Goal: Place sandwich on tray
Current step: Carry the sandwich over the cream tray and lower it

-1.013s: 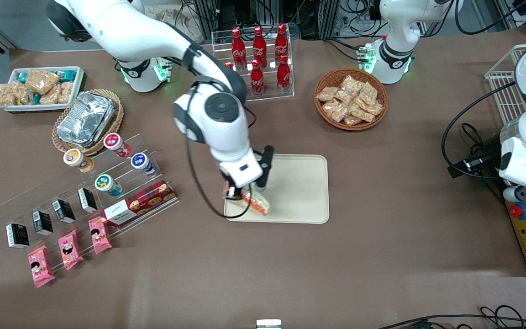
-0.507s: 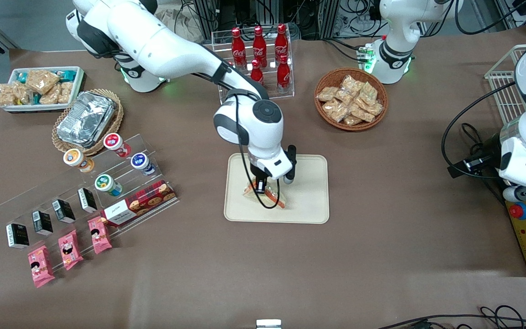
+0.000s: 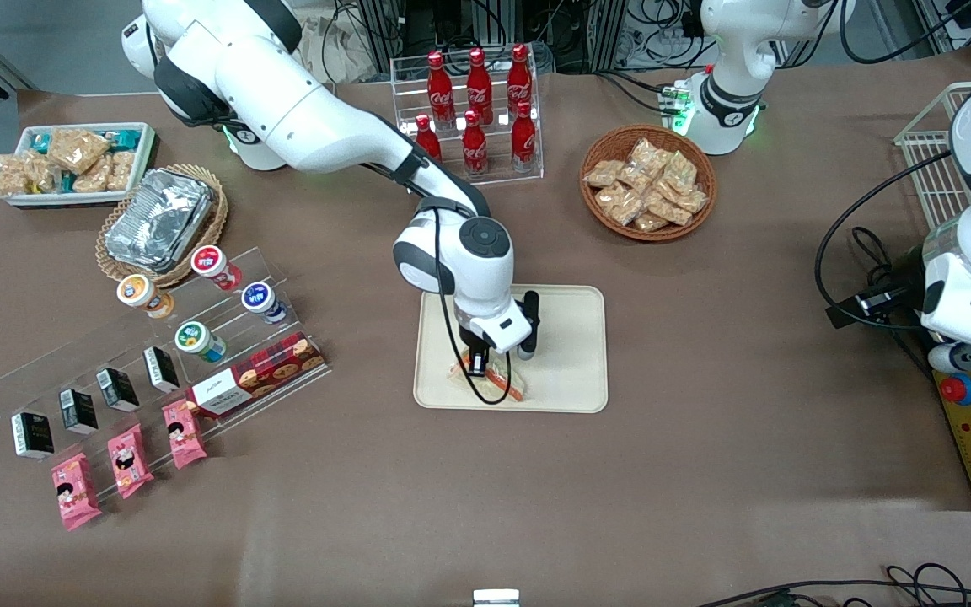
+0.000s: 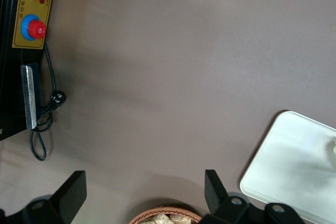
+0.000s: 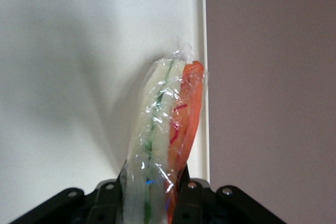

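Observation:
My right gripper (image 3: 480,369) is shut on the sandwich (image 3: 504,384), a clear-wrapped wedge of pale bread with green and orange-red layers. In the right wrist view the sandwich (image 5: 165,129) stands between the two black fingers (image 5: 110,198), its tip over the cream-beige tray (image 5: 79,77) close to the tray's rim. In the front view the gripper hangs low over the part of the tray (image 3: 570,337) nearest the front camera, toward the working arm's end. The sandwich is at or just above the tray surface; I cannot tell if it touches. The tray corner also shows in the left wrist view (image 4: 294,166).
A clear rack of red cola bottles (image 3: 477,110) and a wicker basket of snack packets (image 3: 647,181) stand farther from the camera than the tray. A stepped clear stand with cups, boxes and pink packets (image 3: 157,362) lies toward the working arm's end, with a foil-dish basket (image 3: 161,223) and small white snack tray (image 3: 72,164).
The right arm has carried the sandwich from the tray's near corner inward over the tray, then lowered and shifted slightly nearer the camera. The grip on the sandwich has loosened slightly.

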